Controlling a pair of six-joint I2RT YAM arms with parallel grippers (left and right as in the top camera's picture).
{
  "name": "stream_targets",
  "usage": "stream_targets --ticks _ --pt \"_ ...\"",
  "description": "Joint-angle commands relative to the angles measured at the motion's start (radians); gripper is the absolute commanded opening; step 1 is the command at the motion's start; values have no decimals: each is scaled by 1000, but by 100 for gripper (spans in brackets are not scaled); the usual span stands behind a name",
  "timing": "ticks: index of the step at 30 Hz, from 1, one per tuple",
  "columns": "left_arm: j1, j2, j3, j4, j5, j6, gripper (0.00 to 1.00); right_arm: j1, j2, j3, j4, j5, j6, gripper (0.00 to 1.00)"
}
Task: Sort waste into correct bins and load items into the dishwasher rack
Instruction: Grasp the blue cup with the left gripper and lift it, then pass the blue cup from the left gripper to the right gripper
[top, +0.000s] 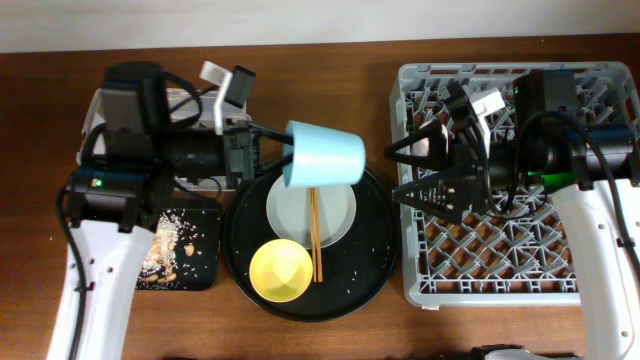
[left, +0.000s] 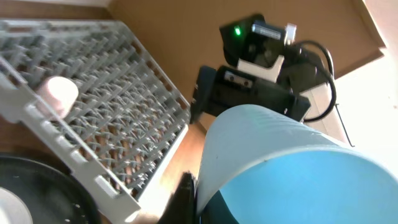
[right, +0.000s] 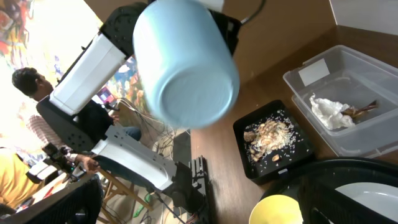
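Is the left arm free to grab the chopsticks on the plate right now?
Probably not. The left gripper is shut on the light-blue cup, held above the round black tray, so it is occupied. The chopsticks lie in the open across the plate.

Big round black tray (top: 375, 250) there on the brown wooden table (top: 330, 60), lying below and between the left gripper (top: 288, 150) and the right gripper (top: 400, 172). Pale wall (top: 300, 15) runs along behind both. Off the table, well out past the left gripper: a dark-haired person (right: 25, 81), someone in yellow (right: 12, 180), loose cables (right: 155, 134), and a bright painted picture (right: 12, 18) up high.
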Motion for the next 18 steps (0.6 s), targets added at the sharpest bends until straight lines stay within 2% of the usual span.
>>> stream_targets --ticks 1,6,8,11,12,13,14,15,18 --pt "-72 5 -9 38 32 19 0 6 2 13 0 -44 -21 98" --pt "-143 20 -9 70 -9 19 1 77 2 13 12 -69 -23 98" --pt "-156 31 -9 70 -14 19 0 163 2 13 84 -79 -22 98" --pt "-156 33 -10 69 -16 20 0 194 1 13 170 -79 -21 100" --pt "-156 33 -13 68 -17 20 0 194 1 13 174 -79 -21 96" --pt "-156 33 -13 68 -25 20 1 194 1 13 174 -79 -21 86" --pt "-156 33 -13 68 -25 20 1 194 1 13 179 -79 -21 82" --pt "-156 33 -13 68 -24 20 0 194 1 13 195 -79 -21 72" --pt "-156 33 -13 67 -24 20 0 174 1 13 215 -79 -16 68"
